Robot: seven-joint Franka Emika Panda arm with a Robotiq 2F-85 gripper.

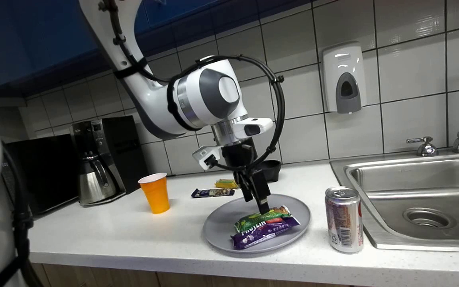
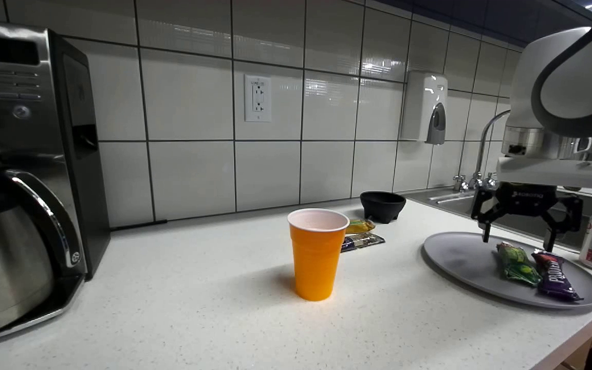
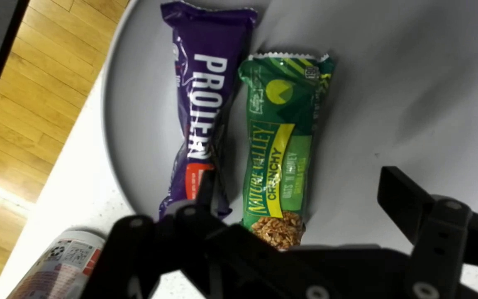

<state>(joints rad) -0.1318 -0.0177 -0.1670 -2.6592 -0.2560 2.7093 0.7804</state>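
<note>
The bench [image 1: 106,231] spreads beneath the jaws. A steel sink [image 1: 412,179] lies off to one side of them, and a coffee maker [image 1: 122,155] stands well apart on the opposite side. Directly below the jaws is a grey plate [image 3: 367,104], its rim near the bench's front edge. An orange cup [image 2: 316,257] stands on the coffee maker's side, with a broad stretch of bench between it and the jaws. Room is tighter on the sink side, where a can [image 1: 345,221] stands near the plate's rim. The jaws are spread wide and hold nothing. Below and between them, on the plate, lies the green bar [image 3: 282,145]; the purple bar [image 3: 206,104] lies beside it, one end partly hidden by a jaw. Whether the jaws touch either bar cannot be told.
</note>
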